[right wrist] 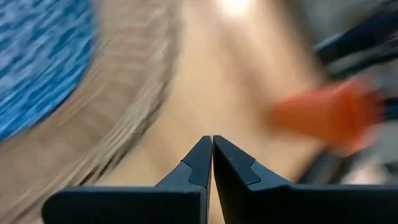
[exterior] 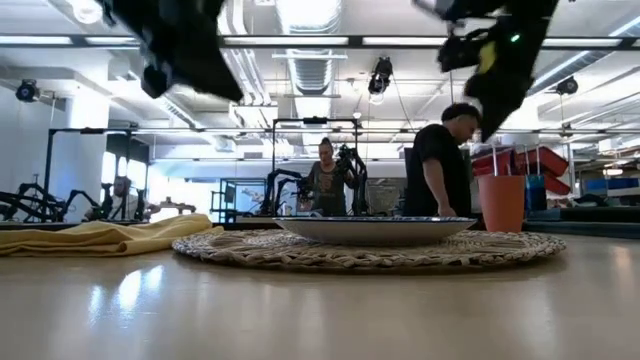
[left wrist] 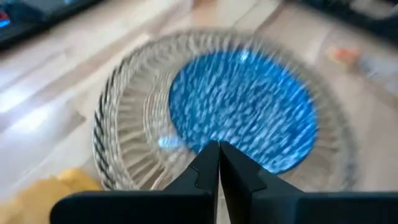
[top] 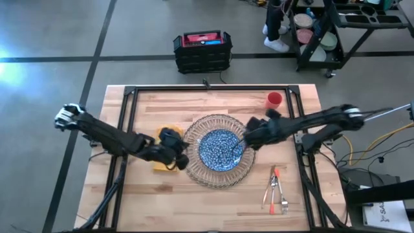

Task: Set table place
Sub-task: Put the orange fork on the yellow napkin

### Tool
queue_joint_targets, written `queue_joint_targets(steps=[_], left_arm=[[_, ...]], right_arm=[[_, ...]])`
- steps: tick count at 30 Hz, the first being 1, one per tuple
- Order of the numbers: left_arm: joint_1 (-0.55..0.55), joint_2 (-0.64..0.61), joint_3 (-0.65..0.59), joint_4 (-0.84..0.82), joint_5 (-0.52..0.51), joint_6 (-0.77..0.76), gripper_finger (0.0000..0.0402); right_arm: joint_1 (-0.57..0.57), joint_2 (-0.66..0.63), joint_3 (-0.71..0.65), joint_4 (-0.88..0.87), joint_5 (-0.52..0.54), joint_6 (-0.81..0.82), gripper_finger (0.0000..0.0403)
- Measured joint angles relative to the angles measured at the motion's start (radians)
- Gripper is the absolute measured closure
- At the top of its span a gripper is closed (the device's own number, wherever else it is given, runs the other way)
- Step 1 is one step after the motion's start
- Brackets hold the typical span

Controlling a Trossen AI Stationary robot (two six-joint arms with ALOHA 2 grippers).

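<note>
Left gripper (left wrist: 218, 152) (closed) and right gripper (right wrist: 212, 149) flank plate (top: 220, 149).

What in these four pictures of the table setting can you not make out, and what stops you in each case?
- Napkin: high view, mostly under the left gripper.
- Cutlery: high view, too small to tell which pieces lie there.
- Cup: right wrist view, blurred to an orange smear.
- Plate pattern: left wrist view, blurred.
- Right gripper: low view cuts both arms off at the top edge.
</note>
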Motion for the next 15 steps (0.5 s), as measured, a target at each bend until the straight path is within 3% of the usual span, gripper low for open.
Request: queue_joint_targets(steps=[3, 5, 11, 15], left_arm=[[-0.02, -0.06, -0.007, 0.002, 0.005, 0.003, 0.0402], [-0.046, -0.063, -0.016, 0.0, 0.016, 0.002, 0.0402], [-0.108, 0.006, -0.022, 0.0, 0.017, -0.021, 0.0402], [-0.116, 0.045, -0.022, 0.012, 0.003, -0.029, 0.0402]], right_arm=[[0.027, -0.118, -0.069, 0.004, -0.239, 0.073, 0.0403], [0.093, -0.179, -0.131, 0.017, -0.313, 0.16, 0.0403], [0.447, -0.262, -0.301, 0.11, -0.366, 0.541, 0.0399], [0.692, -0.237, -0.311, 0.159, -0.383, 0.853, 0.0365]])
